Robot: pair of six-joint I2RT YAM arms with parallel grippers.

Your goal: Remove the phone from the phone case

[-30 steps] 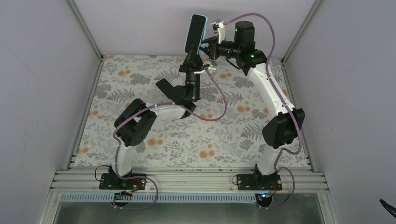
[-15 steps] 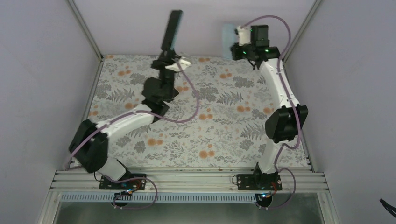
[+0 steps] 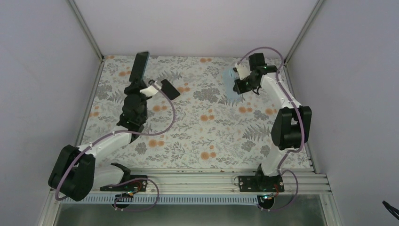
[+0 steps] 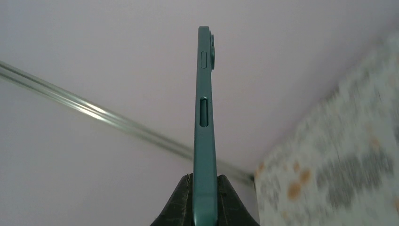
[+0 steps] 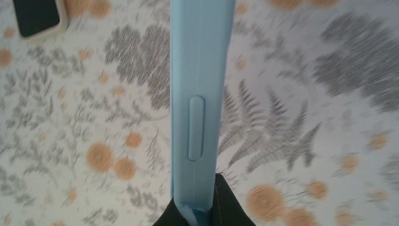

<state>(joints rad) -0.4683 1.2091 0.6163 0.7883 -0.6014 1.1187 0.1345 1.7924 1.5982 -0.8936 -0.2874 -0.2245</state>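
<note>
Phone (image 3: 139,66) and case (image 3: 230,82) separated; only set-down judged outstanding.
The phone is clamped roughly level at its near end in the closed left gripper (image 4: 204,200) near the table's (image 3: 207,122) far-left corner; the empty blue case is pinched in the closed right gripper (image 5: 197,212) near the far-right corner.

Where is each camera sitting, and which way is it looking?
Top camera: above and behind the arms, looking down at the flowery table; both arms show, left pincer holding the phone, right pincer holding the blue case.
Left wrist camera: on that wrist, looking along the phone toward the wall; its pincer tips show.
Right wrist camera: on that wrist, looking down past the case at the table; its pincer tips show.
Shared: top and left wrist both see the phone.
</note>
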